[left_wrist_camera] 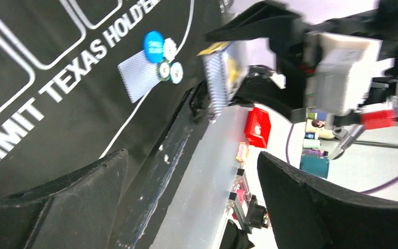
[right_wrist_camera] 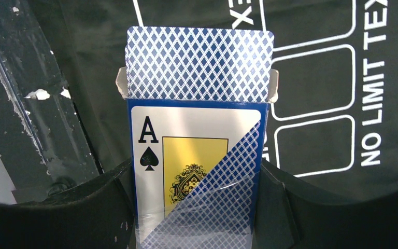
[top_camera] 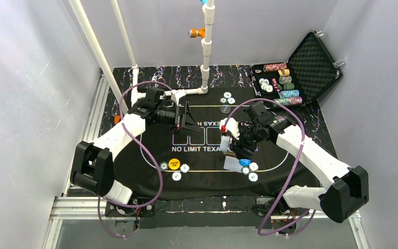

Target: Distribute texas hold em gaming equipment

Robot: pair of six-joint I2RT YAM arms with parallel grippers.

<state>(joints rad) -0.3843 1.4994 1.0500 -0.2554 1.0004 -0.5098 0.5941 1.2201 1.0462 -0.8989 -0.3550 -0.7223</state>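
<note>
Nearest, 1 card (top_camera: 231, 164) lies flat by the blue button (top_camera: 244, 162). Just past it, over the mat (top_camera: 207, 179), the right gripper (right_wrist_camera: 197, 202) is clamped on the card box (right_wrist_camera: 166, 150). Its long axis runs straight out of the jaws, and the open end with the cards (right_wrist_camera: 199, 62) points away from the wrist. Further back the left gripper (top_camera: 189, 119) hangs wide open, empty.

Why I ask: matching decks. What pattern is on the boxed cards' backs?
Cards: blue and white diamond lattice, clearest in right wrist view.

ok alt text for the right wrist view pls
The right tool grips an open card box showing an ace of spades, with blue-patterned cards sticking out of its top. Behind it lies the black mat with white outlined boxes and part of its lettering.
</note>
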